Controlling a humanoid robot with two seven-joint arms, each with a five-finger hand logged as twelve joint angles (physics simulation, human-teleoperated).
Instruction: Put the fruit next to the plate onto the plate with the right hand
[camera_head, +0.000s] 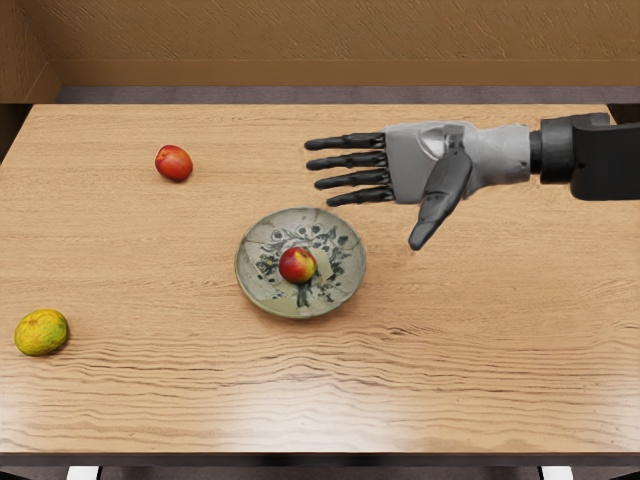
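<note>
In the head view we see the right hand (405, 170) coming from the right, hovering just far-right of the plate (248, 272). Its fingers are straight and spread, holding nothing. The red fruit (297, 265) lies in the plate's middle.

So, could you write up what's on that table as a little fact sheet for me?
surface: wooden table
plate: patterned, mid-table
on plate: one red fruit, at its centre
loose fruit: second red fruit at back left; yellow-green fruit by the left edge
right hand: open, fingers straight, holding nothing, behind and right of the plate
left hand: not in view
</note>
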